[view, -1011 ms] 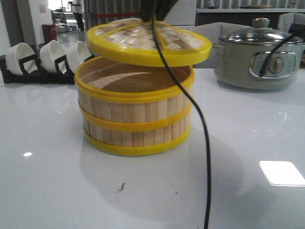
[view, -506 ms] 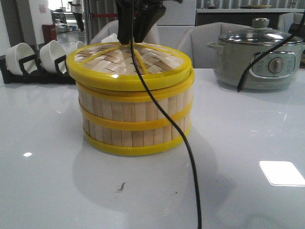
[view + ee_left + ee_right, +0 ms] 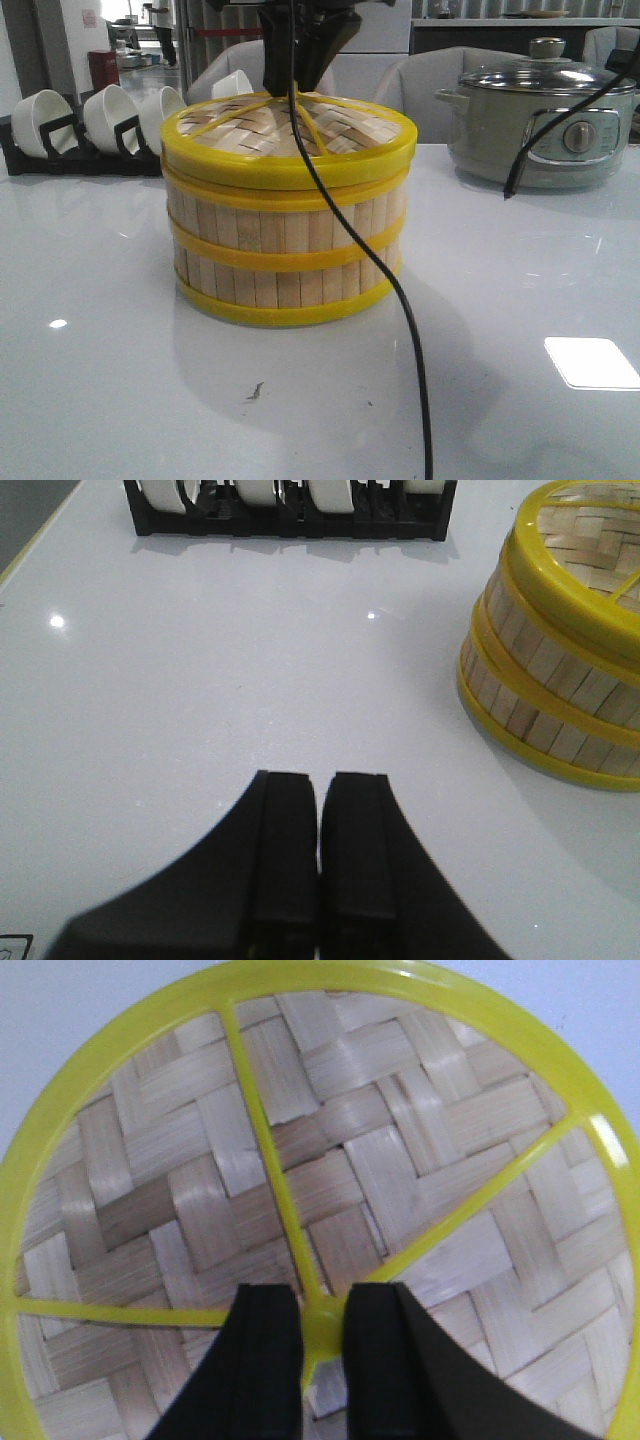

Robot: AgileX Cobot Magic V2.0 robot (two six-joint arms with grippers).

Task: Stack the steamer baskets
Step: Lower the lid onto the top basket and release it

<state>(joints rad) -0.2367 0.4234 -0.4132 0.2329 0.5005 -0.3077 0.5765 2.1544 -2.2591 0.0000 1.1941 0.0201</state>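
The two steamer baskets point(image 3: 288, 255) stand one on the other on the white table point(image 3: 120, 400), and the woven lid point(image 3: 290, 140) sits level on the upper one, its yellow rim lined up with the basket rim below. The stacking looks done, and the lid closes it off.

The right hand point(image 3: 320, 1345) is over the middle of the lid, fingers closed onto the yellow knob point(image 3: 322, 1325) where the lid's yellow ribs meet. Holding it by the centre keeps the lid flat as it settles. Whether the grip is still firm or already slackening is hard to judge, since the knob is mostly covered by the fingers.

The left hand point(image 3: 318, 855) hangs over bare table beside the baskets, fingers pressed together with nothing between them, out of the way.

Beyond the baskets stand a rack of white bowls point(image 3: 100, 125) and a grey electric pot point(image 3: 540, 120). A black cable point(image 3: 400, 300) drapes across the front of the baskets, hiding a strip of slats. The basket interiors are covered by the lid.
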